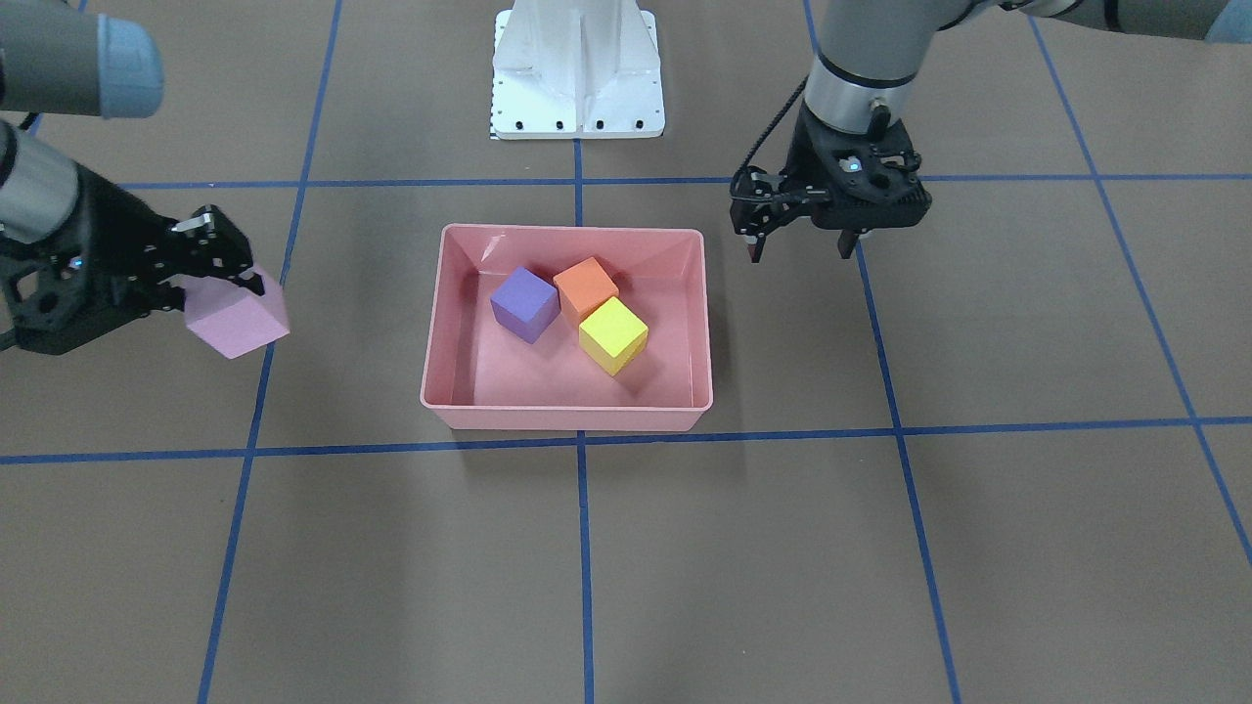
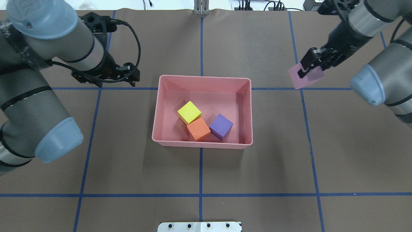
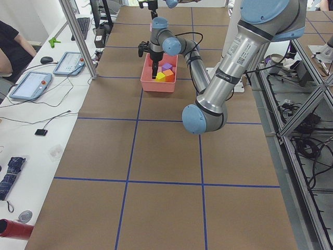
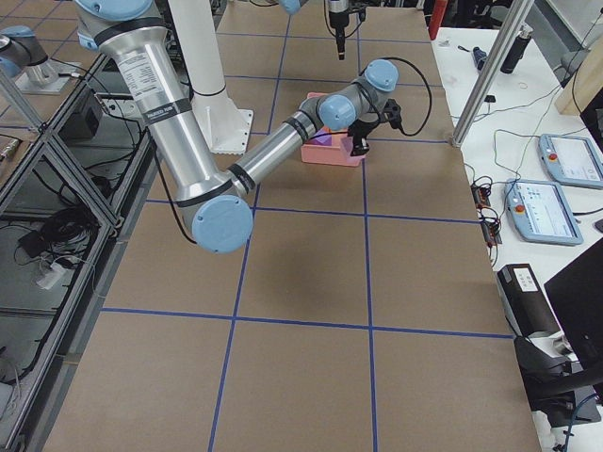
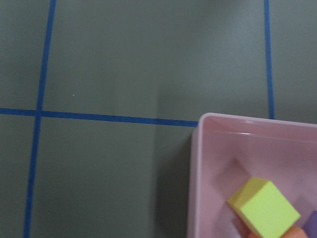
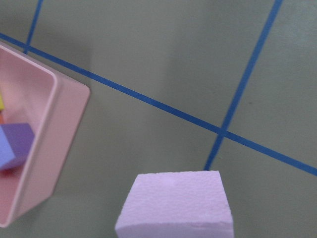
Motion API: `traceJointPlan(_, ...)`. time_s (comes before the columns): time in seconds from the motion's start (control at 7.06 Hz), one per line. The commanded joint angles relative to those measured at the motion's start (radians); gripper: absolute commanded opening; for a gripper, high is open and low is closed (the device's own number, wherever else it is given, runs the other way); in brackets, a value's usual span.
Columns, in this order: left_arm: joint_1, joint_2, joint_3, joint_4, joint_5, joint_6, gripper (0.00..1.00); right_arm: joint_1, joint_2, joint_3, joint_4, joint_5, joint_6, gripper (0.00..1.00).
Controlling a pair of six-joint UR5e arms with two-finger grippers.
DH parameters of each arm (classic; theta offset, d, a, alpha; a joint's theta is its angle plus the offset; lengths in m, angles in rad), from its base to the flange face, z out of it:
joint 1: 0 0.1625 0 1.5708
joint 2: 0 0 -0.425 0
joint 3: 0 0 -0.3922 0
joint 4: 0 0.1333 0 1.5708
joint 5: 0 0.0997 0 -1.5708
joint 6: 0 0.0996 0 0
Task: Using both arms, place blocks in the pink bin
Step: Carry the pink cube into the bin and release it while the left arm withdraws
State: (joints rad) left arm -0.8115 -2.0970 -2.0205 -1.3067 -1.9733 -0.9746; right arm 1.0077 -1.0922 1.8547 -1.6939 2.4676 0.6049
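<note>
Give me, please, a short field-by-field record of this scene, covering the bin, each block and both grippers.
bin: pink bin, mid-table between the two arms
in bin: purple block, orange block, yellow block, clustered together
outside bin: light pink block, tilted, on the robot's right
right gripper: shut on the light pink block, not yet over the bin
left gripper: open, empty, beside the bin on the robot's left
blocks left to place: one
</note>
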Motion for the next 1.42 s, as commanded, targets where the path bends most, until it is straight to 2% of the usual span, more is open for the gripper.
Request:
traceJointPlan(0.0, -0.079, 0.138, -0.038, -0.043, -0.034, 0.144, 0.99, -0.221, 0.173, 0.001, 0.002, -0.164, 0.363, 0.00)
traceJointPlan(0.28, -0.191, 0.268, -0.035, -0.120, -0.117, 0.340, 0.99, -0.367, 0.239, -0.034, 0.005, -0.333, 0.488, 0.00)
traceJointPlan(0.71, -0.227, 0.295, -0.023, -0.123, -0.133, 0.393, 0.99, -0.379, 0.245, -0.084, 0.008, -0.354, 0.487, 0.00)
traceJointPlan(0.85, -0.227, 0.298, -0.023, -0.124, -0.133, 0.393, 0.99, -0.376, 0.244, -0.119, 0.035, -0.355, 0.487, 0.23)
traceJointPlan(0.99, -0.229, 0.298, -0.020, -0.124, -0.131, 0.393, 0.99, -0.368, 0.244, -0.150, 0.090, -0.357, 0.499, 0.99)
traceJointPlan(1.27, -0.230, 0.310, -0.010, -0.126, -0.131, 0.395, 0.99, -0.325, 0.244, -0.152, 0.100, -0.348, 0.515, 0.99)
